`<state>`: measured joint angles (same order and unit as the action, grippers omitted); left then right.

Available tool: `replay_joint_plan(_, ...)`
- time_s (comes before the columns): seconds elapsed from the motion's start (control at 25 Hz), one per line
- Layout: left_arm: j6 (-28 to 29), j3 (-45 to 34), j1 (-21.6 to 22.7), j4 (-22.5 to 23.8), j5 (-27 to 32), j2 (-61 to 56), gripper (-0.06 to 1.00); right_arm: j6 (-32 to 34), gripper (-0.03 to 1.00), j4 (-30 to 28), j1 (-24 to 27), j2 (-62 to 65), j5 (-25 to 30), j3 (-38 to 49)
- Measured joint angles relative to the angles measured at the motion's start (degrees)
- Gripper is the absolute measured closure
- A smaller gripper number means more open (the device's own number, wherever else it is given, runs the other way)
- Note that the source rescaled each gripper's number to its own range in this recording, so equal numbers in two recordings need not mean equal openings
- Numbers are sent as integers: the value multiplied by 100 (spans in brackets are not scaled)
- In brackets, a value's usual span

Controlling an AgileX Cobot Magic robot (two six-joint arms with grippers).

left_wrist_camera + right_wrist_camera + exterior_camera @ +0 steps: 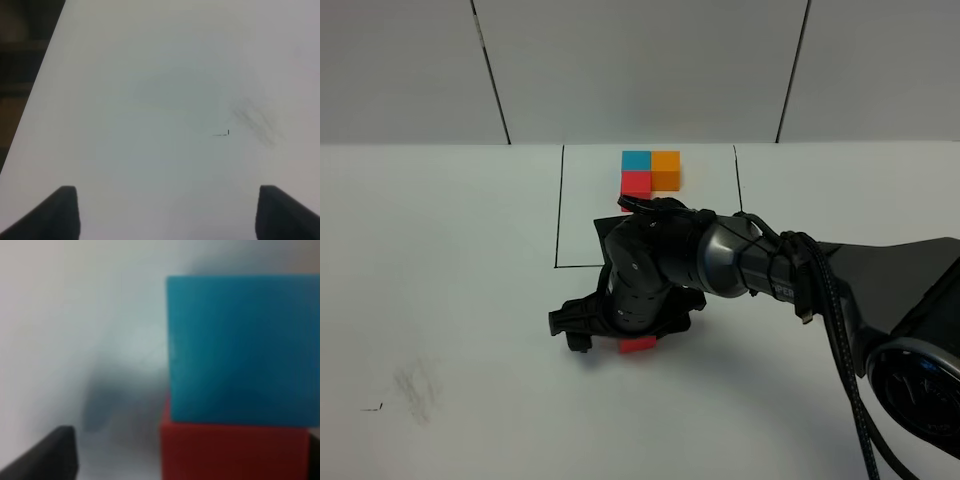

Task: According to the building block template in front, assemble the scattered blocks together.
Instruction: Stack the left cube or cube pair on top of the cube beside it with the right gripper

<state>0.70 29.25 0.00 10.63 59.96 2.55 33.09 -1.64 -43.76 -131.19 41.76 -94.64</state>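
Note:
The building block template point(650, 171) lies at the back of the table: a blue, an orange and a red cube packed in an L inside a thin black frame. My right gripper point(623, 335) reaches across to the table's middle and points down over the scattered blocks. A red cube point(638, 346) peeks out beneath it. In the right wrist view the blue cube point(242, 350) touches the red cube point(235, 452); one fingertip point(50, 455) stands clear of them, so my right gripper point(185, 460) is open. My left gripper point(167, 215) is open over bare table, holding nothing.
The black frame line point(560, 205) runs down the table left of the template. A grey smudge point(415, 390) and a small black mark point(222, 134) lie at the front left. The table's edge point(40, 85) shows in the left wrist view.

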Motion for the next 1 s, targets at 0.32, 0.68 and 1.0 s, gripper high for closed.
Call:
replay_joint_plan(0.32,0,0,0,0,0,0,36,-17,-2,-206,-11,5,26,0)
replay_joint_plan(0.68,0,0,0,0,0,0,36,510,-2,-1200,17,495,758,69)
replay_joint_plan(1.0,0,0,0,0,0,0,36,432,0,-1285,17,1433,1024,69)
